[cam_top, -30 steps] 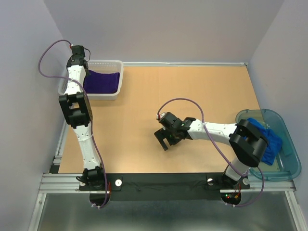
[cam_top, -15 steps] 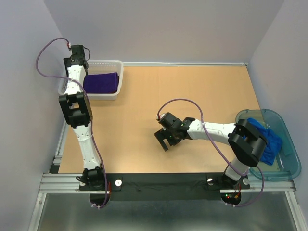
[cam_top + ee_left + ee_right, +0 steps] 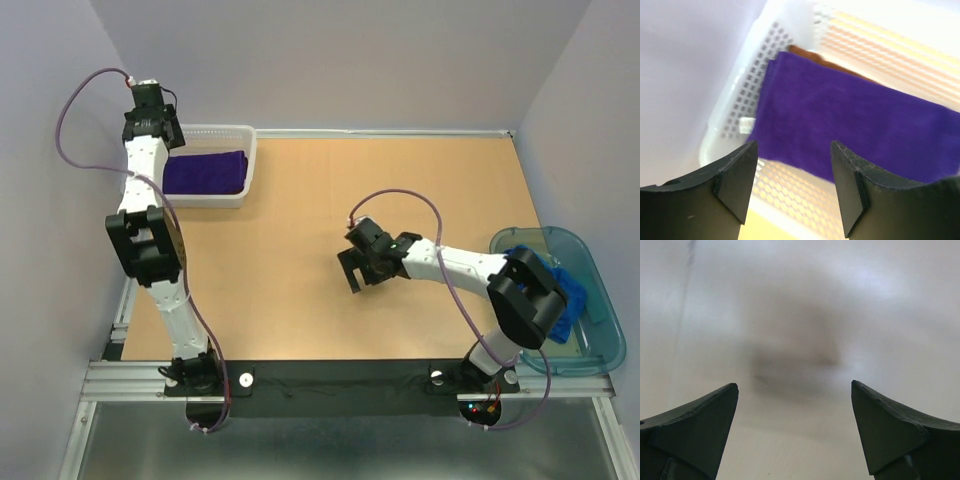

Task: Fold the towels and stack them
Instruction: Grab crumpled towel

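Note:
The dark purple towel [image 3: 205,172] lies folded flat in the white basket [image 3: 247,160] at the far left. In the left wrist view the purple towel [image 3: 855,120] covers a rust-brown towel [image 3: 812,54], of which only an edge shows at the far side. My left gripper [image 3: 160,138] hangs open above the basket's left end; its jaws [image 3: 794,148] hold nothing. The blue towel [image 3: 562,290] lies crumpled in the teal bin at the right. My right gripper [image 3: 352,272] is open and empty over bare table [image 3: 794,385].
The perforated basket wall [image 3: 747,107] stands just under the left fingers. The teal plastic bin [image 3: 603,345] sits off the table's right edge, partly behind the right arm's elbow. Grey walls close in the table at the left, back and right.
My left gripper has opened and let go of the purple towel, which now lies flat in the basket, and that arm has lifted. The right gripper shifted slightly right.

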`<move>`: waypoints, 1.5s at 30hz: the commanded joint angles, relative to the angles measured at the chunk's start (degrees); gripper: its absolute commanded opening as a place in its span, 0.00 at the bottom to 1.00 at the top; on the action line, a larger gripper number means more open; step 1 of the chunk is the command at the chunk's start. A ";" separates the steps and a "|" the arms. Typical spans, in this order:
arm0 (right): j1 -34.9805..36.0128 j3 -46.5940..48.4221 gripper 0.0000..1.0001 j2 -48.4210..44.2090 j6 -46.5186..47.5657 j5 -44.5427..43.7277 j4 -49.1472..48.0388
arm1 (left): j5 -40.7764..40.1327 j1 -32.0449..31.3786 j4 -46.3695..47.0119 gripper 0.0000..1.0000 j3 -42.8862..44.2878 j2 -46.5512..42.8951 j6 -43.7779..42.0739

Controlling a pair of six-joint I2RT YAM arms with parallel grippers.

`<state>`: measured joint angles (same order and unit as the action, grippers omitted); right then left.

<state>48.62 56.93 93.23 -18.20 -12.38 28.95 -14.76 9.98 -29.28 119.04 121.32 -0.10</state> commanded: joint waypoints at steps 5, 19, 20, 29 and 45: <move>-14.68 5.65 1.00 -12.01 -1.93 -13.10 3.39 | 16.07 -8.03 6.95 0.71 -24.97 -26.37 4.05; -58.36 3.38 1.00 -25.47 -14.22 -27.34 7.18 | 29.26 -27.12 21.35 0.76 -72.34 -63.82 4.49; -60.73 2.84 1.00 -25.47 -15.98 -26.82 6.74 | 29.44 -27.12 21.80 0.77 -73.59 -65.14 4.75; -80.60 -6.55 1.00 -20.28 -31.55 -17.15 0.94 | 24.10 -27.12 26.03 0.89 -79.85 -73.15 6.25; -84.39 -14.04 0.52 -8.41 -30.85 -9.60 -7.15 | 15.29 -26.41 26.73 0.99 -80.11 -72.62 7.83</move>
<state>-35.24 44.18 84.47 -48.49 -25.43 24.53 2.98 -16.80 -5.45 38.83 49.56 7.40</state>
